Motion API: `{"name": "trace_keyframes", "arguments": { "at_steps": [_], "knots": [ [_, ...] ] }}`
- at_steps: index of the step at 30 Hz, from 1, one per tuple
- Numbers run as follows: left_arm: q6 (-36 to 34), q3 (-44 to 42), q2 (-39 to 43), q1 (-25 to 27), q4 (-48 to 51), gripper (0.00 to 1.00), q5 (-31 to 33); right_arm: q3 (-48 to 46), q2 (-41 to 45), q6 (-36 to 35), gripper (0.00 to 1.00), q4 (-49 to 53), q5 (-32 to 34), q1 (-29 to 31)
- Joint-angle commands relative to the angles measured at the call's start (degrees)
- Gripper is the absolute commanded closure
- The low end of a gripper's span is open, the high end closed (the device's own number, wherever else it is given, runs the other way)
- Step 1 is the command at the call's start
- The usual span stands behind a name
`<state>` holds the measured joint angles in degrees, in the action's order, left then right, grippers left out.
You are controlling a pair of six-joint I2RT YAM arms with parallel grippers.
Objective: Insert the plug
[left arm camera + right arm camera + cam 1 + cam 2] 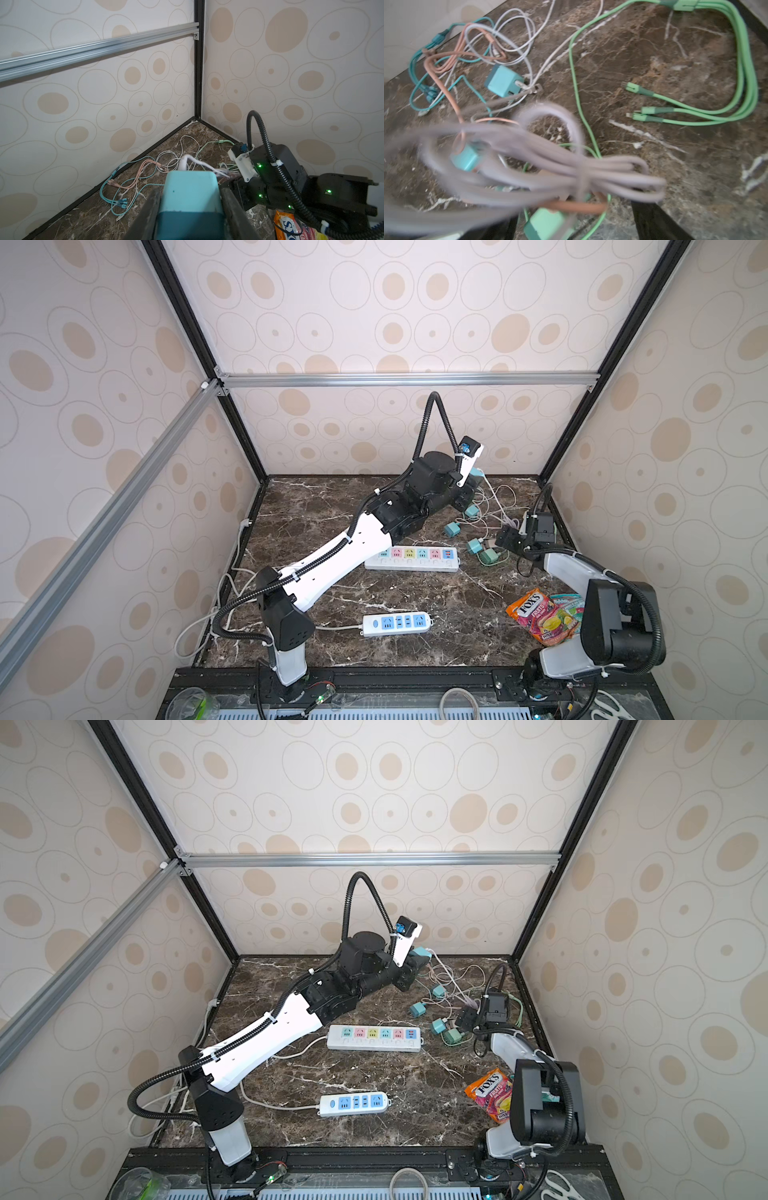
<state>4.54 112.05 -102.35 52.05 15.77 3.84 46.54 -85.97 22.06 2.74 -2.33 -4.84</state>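
A teal plug [191, 187] with a white cable is held up near the back wall, and my left gripper [190, 193] is shut on it, one finger on each side. Both top views show that plug [478, 473] [422, 953] above the cable pile. A white power strip with coloured sockets [411, 558] [374, 1038] lies mid-table, in front of the raised plug. My right gripper [575, 224] is open and low over the tangle, with a green plug [548, 224] and cables between its jaws. A blurred lilac cable bundle [550, 172] crosses that view.
A second strip with blue sockets [397, 623] lies nearer the front. More teal plugs [451, 529] and loose cables [695, 116] fill the back right corner. A candy bag [540, 616] lies beside the right arm. Walls close in on three sides.
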Motion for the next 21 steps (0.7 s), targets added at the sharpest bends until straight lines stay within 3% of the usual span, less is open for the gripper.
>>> {"name": "trace_keyframes", "arguments": {
  "at_steps": [1,3,11,16,21],
  "knots": [
    [-0.8,1.5,2.7,-1.5,-4.4,1.00,4.2,1.4,-0.1,-4.3,0.14,4.3,-9.4,-0.6],
    [-0.8,0.6,1.9,-1.8,-4.2,1.00,4.3,1.7,1.4,-9.0,0.13,5.1,-16.6,-0.4],
    [-0.1,0.9,-2.2,-2.6,-0.4,1.00,4.3,-2.4,10.2,-12.2,0.10,5.6,-10.4,-0.2],
    [0.6,-0.8,-1.8,-2.7,-0.6,1.00,2.6,-0.6,6.3,-18.6,0.16,6.2,-19.3,0.1],
    [1.4,-1.6,-1.4,-3.2,-0.7,1.00,1.9,6.0,-1.6,-26.8,0.22,10.0,-15.2,2.1]
  ]
}}
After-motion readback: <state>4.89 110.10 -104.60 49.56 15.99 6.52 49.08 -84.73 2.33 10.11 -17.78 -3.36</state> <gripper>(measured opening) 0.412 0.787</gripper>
